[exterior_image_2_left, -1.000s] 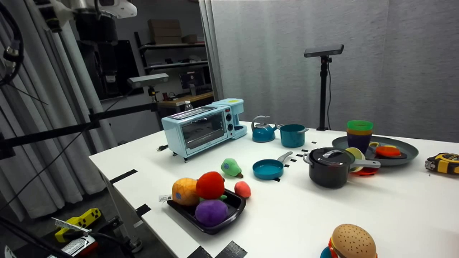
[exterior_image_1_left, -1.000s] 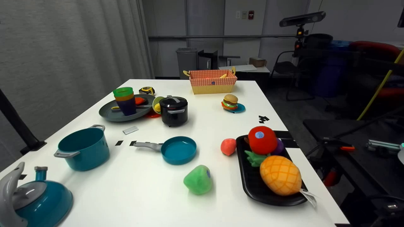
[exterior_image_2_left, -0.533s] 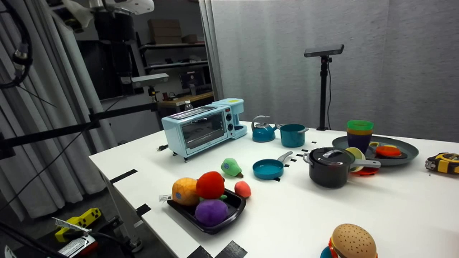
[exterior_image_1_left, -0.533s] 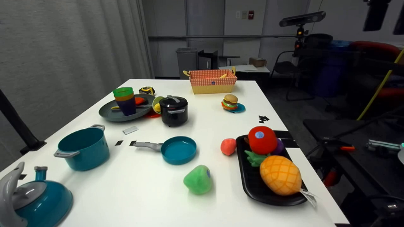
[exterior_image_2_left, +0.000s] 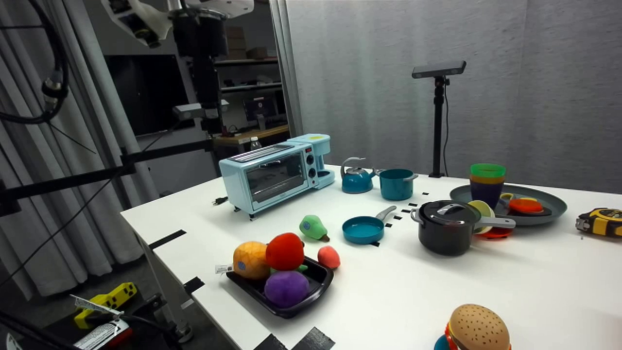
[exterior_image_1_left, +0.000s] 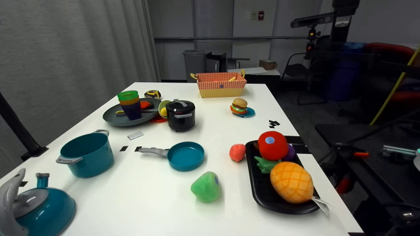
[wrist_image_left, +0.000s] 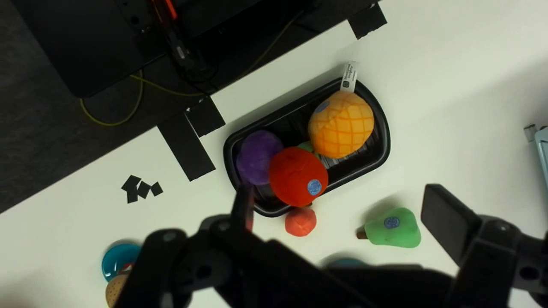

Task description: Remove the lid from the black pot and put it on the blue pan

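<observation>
The lid point(exterior_image_1_left: 180, 105), dark and glossy with a silvery handle, sits on the black pot point(exterior_image_1_left: 181, 120) in both exterior views; there the lid point(exterior_image_2_left: 448, 213) covers the pot point(exterior_image_2_left: 443, 239). The teal blue pan point(exterior_image_1_left: 186, 158) lies on the table with its grey handle, and the pan point(exterior_image_2_left: 363, 230) is empty. In the wrist view only a sliver of the pan point(wrist_image_left: 346, 262) shows behind the gripper body. My gripper point(wrist_image_left: 346, 209) is open with nothing between its fingers. It hangs high above the table's edge side in an exterior view point(exterior_image_2_left: 211, 119), far from the pot. The wrist view does not show pot or lid.
A black tray point(exterior_image_1_left: 252, 183) with plush fruit, a green plush pear point(exterior_image_1_left: 206, 186) and a pink plush point(exterior_image_1_left: 237, 152) lie near the pan. A teal pot point(exterior_image_1_left: 87, 155), kettle point(exterior_image_1_left: 49, 209), grey plate point(exterior_image_1_left: 131, 122) and toaster oven point(exterior_image_2_left: 274, 177) stand around.
My arm and gripper have moved to the right in an exterior view and come into sight at the upper right of an exterior view. The objects on the table have not moved.
</observation>
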Robot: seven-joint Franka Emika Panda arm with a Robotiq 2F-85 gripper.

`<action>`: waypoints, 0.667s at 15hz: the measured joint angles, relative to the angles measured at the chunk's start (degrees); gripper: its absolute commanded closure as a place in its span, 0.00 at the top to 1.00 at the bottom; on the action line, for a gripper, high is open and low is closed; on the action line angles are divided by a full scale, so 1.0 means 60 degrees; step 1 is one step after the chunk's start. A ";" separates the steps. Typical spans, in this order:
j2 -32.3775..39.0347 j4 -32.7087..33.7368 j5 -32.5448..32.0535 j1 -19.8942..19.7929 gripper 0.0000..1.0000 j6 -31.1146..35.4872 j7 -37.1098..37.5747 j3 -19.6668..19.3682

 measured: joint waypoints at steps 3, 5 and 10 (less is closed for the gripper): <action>0.0408 0.0337 -0.0199 -0.0203 1.00 0.0034 0.0160 -0.0163; 0.0630 0.0525 -0.0202 -0.0236 1.00 0.0034 0.0163 -0.0318; 0.0808 0.0664 -0.0201 -0.0236 1.00 0.0034 0.0163 -0.0432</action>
